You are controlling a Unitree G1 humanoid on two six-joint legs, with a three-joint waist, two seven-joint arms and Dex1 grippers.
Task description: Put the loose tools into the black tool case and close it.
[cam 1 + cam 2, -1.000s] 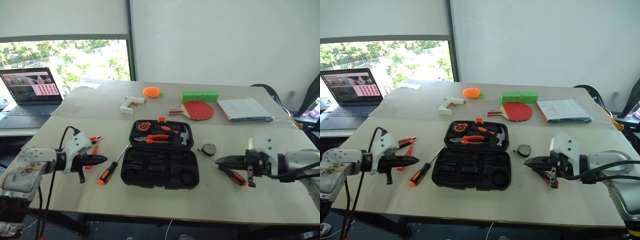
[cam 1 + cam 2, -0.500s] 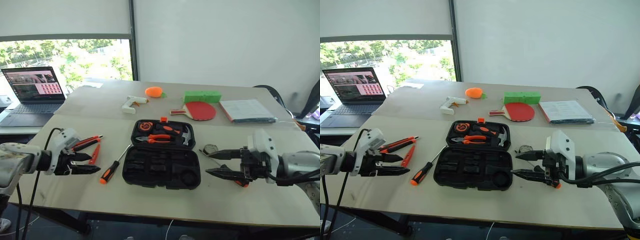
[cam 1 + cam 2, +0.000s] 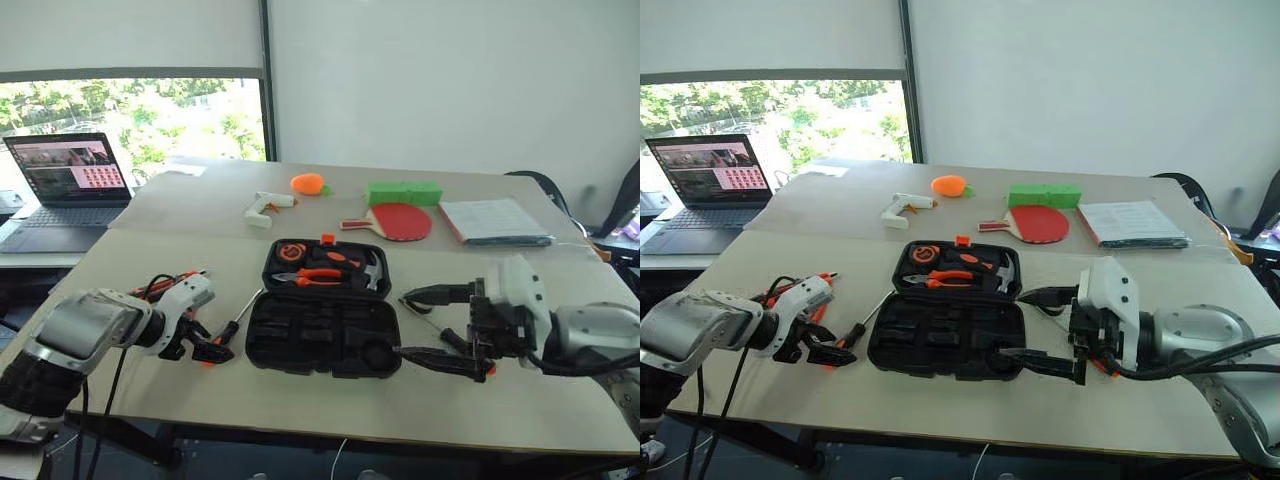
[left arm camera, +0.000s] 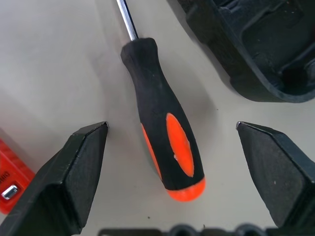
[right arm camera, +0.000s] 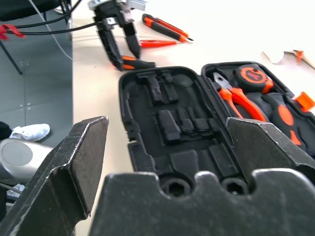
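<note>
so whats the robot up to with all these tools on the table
It is packing loose tools into the open black tool case. The left gripper is open and poised around the handle of a screwdriver lying on the table beside the case, not yet closed on it. The right gripper is open too, hovering at the case's other side and holding nothing. A utility knife and a slim orange stick lie out on the table. The case holds pliers and a hammer.
</note>
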